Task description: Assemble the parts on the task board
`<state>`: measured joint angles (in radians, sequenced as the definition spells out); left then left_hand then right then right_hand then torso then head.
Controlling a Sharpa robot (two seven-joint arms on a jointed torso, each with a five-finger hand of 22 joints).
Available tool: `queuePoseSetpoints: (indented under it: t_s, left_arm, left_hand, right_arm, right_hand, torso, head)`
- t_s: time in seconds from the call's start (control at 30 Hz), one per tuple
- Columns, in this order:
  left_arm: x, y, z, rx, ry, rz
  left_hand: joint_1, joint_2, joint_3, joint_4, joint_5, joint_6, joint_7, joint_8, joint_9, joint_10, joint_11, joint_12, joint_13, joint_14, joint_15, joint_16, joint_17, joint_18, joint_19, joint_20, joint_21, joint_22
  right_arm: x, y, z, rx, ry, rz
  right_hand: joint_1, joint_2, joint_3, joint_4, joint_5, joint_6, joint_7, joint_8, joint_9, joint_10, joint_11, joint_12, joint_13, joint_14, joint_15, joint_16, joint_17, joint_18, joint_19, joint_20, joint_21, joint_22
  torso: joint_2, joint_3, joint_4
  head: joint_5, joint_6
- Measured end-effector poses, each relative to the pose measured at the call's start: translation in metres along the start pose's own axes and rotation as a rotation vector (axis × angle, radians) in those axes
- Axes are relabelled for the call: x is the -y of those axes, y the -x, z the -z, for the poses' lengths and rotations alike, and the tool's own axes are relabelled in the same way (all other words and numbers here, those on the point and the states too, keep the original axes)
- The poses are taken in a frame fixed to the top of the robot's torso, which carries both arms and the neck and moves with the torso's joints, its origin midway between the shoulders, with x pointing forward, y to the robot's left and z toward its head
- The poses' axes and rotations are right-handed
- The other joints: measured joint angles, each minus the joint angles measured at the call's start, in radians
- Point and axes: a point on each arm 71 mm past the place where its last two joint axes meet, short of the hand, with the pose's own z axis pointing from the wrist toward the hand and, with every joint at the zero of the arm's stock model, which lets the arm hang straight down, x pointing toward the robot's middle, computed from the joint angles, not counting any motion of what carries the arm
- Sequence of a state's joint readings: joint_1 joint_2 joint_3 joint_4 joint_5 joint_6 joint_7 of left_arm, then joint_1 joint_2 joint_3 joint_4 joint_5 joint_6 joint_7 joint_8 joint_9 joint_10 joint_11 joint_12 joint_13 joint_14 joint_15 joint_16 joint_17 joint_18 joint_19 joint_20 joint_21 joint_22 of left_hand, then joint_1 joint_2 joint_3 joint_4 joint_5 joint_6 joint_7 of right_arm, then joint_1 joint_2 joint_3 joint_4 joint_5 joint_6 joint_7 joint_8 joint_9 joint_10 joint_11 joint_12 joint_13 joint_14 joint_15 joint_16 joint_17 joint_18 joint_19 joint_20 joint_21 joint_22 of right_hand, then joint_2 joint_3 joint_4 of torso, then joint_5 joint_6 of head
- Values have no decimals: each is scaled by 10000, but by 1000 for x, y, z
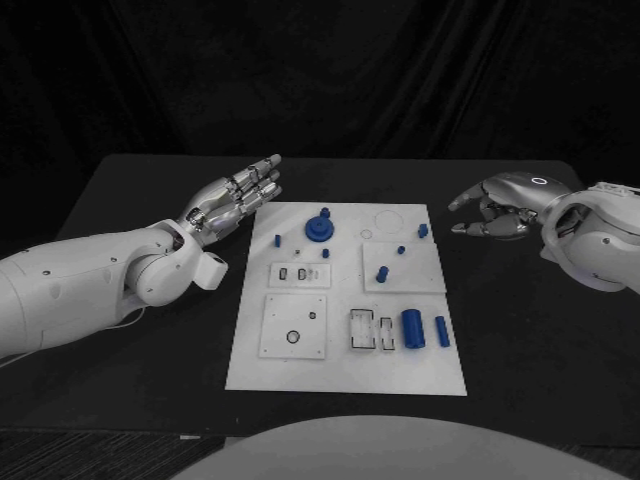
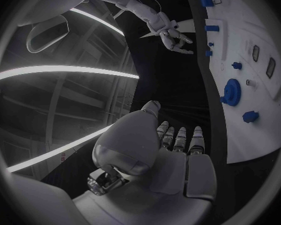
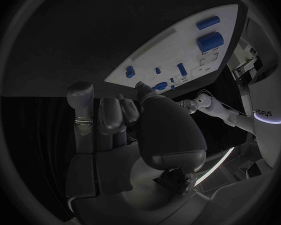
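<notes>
The white task board (image 1: 346,375) lies in the middle of the black table. On it a blue gear (image 1: 320,228) stands near the far edge, with small blue pegs (image 1: 382,272) around it. A thick blue cylinder (image 1: 412,328) and a slim one (image 1: 443,331) lie at the near right. My left hand (image 1: 241,195) hovers flat beside the board's far left corner, fingers stretched out and holding nothing. My right hand (image 1: 496,212) hangs off the board's far right corner, its fingers loosely bent and apart, with nothing in them. The left wrist view shows the gear (image 2: 232,91) and the right hand (image 2: 172,32) beyond it.
Rectangular recessed blocks (image 1: 294,325) and slots (image 1: 365,329) are set into the board's near half. Bare black table (image 1: 147,350) surrounds the board on all sides. In the right wrist view the board (image 3: 172,50) lies beyond my fingers (image 3: 109,115).
</notes>
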<state>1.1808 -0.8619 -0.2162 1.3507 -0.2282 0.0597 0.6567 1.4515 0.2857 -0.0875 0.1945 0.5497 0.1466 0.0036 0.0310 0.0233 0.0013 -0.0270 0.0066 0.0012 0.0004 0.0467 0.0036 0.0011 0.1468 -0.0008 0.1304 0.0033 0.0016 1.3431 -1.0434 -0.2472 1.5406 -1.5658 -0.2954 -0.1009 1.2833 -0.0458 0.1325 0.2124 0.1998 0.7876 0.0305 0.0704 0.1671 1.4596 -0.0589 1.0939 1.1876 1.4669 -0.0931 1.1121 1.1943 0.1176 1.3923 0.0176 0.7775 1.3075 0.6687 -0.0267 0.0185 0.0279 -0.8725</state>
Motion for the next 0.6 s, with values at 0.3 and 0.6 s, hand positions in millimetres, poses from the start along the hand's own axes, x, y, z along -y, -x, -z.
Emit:
queuePoseSetpoints:
  t_s: [0.3,0.6]
  left_arm:
    - [-1,1,2,34,12,8]
    - [0,6,8,142,-4,-19]
  left_hand:
    - [0,0,0,0,0,0,0,0,0,0,0,0,-3,0,0,0,2,0,0,0,0,0]
    - [-369,-224,-188,253,-40,55,54,0,0,-21,20,0,-2,0,-1,0,5,-1,37,37,0,0]
  right_arm:
    - [-2,-14,-14,-108,103,-33]
    - [-5,-24,-22,-132,224,-158]
  right_hand:
    - [116,-45,-30,-30,125,220,74,92,-22,2,3,63,-1,-16,-89,932,571,-1,205,-79,491,-1]
    - [-1,-40,-359,387,168,306,161,118,132,70,147,306,0,-15,-89,3318,1138,-166,514,-14,2602,-2]
  torso:
    - [-2,-11,18]
    - [-13,-17,33]
  head:
    - [48,0]
    - [100,180]
